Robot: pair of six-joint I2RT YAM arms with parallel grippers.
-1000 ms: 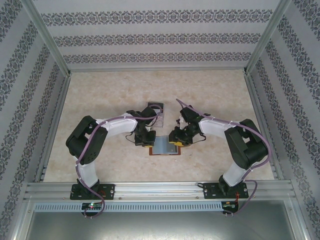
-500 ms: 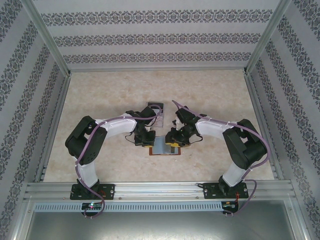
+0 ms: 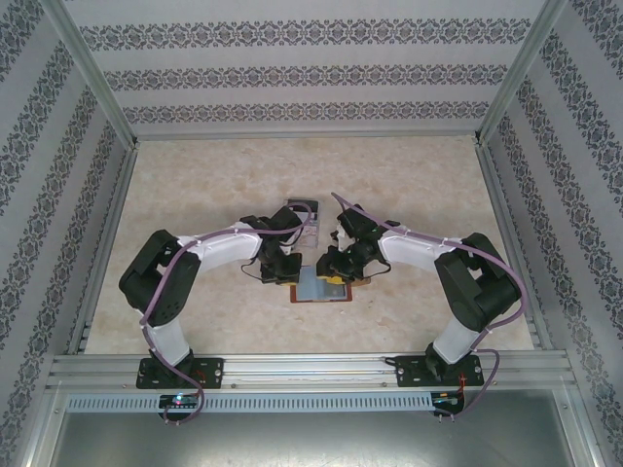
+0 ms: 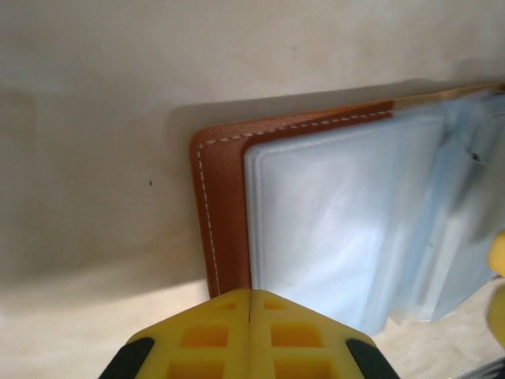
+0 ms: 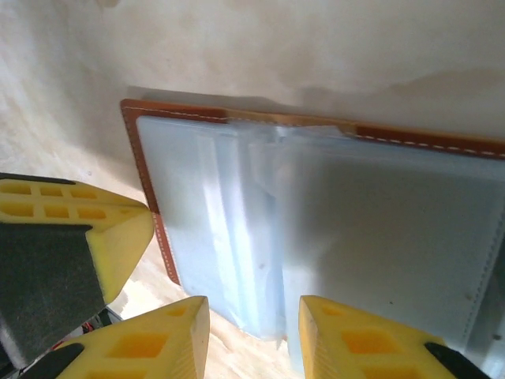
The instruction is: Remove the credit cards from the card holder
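The card holder [image 3: 321, 288] lies open on the table, brown leather [image 4: 224, 207] around pale grey-blue plastic sleeves [image 5: 237, 229]. My left gripper [image 4: 250, 294] is shut, and its yellow tip rests on the holder's brown left edge [image 3: 288, 273]. My right gripper [image 5: 252, 309] is open just above the sleeves [image 3: 335, 269], its fingers [image 5: 170, 335] standing either side of a raised fold of them. The credit cards cannot be told apart from the cloudy sleeves. The left gripper's yellow fingers [image 5: 75, 229] show at the left of the right wrist view.
A clear ridged plastic rack [image 3: 303, 209] stands just behind the two grippers. The beige tabletop [image 3: 214, 185] stretches out on all sides, bounded by aluminium rails [image 3: 311, 368] and patterned walls.
My right gripper has moved left and over the open card holder, closing in on the left gripper. The left gripper has stayed shut on the holder's edge while its arm shifted slightly.
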